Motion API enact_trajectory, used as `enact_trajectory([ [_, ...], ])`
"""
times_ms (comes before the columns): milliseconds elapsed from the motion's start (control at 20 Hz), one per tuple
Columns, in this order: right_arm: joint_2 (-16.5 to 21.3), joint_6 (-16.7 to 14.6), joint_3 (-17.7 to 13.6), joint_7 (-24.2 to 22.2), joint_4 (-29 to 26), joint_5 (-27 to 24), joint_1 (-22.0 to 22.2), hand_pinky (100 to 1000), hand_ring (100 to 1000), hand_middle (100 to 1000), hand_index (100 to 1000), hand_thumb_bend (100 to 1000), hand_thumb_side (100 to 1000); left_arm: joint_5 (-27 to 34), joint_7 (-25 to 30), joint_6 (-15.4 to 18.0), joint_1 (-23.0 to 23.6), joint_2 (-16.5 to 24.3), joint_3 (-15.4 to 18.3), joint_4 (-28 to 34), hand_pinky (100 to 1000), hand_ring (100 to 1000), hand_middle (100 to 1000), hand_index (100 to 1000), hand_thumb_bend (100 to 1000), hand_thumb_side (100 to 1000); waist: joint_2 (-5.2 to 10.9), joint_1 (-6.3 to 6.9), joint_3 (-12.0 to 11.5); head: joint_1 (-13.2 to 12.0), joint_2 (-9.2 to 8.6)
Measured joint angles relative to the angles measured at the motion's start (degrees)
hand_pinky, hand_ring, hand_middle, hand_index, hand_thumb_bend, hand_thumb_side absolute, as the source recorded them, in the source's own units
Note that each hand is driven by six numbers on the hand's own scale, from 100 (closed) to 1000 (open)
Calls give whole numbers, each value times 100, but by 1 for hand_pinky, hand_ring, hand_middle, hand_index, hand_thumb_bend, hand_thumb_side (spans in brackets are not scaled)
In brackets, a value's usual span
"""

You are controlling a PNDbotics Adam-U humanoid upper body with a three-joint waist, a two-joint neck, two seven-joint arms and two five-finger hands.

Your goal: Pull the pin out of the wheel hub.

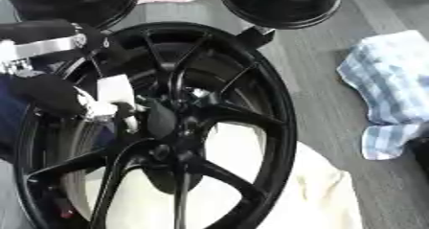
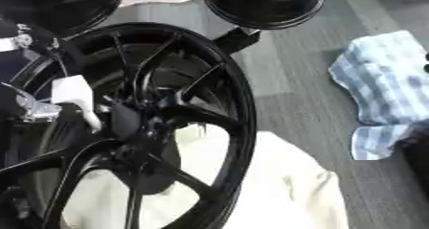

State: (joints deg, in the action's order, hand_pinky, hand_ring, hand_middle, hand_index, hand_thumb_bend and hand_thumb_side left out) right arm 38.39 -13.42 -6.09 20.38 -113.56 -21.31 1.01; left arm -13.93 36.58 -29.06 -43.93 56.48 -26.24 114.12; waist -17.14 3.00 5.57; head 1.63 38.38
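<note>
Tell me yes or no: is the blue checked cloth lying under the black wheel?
No: the blue checked cloth lies apart on the grey floor to the right, while a cream cloth lies under the black wheel.

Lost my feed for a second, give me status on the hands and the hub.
Left hand to the left of the wheel hub, fingers in view. Right hand not in view. Pin not discernible. Nothing seen blocking; blue checked cloth lies apart.

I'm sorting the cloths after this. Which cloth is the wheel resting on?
The cream cloth, spread beneath the black wheel. The blue checked cloth lies apart on the floor to the right.
</note>
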Motion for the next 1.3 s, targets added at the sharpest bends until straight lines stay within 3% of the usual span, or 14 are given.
enact_trajectory([
  [650,-31,7,10,10,0,4,-2,752,732,666,586,224,488,-76,341,251,6,0,1,0,923,965,773,864,542,466,-30,6,14,246,-87],
  [950,-37,15,11,17,0,8,-3,752,732,666,585,224,489,-478,452,339,7,-2,58,0,912,955,774,863,501,416,-56,6,38,247,-131],
  [1300,-73,32,12,29,0,24,-25,753,733,666,585,226,489,-809,432,274,15,-16,71,0,897,897,679,813,485,406,-95,21,37,206,-133],
])
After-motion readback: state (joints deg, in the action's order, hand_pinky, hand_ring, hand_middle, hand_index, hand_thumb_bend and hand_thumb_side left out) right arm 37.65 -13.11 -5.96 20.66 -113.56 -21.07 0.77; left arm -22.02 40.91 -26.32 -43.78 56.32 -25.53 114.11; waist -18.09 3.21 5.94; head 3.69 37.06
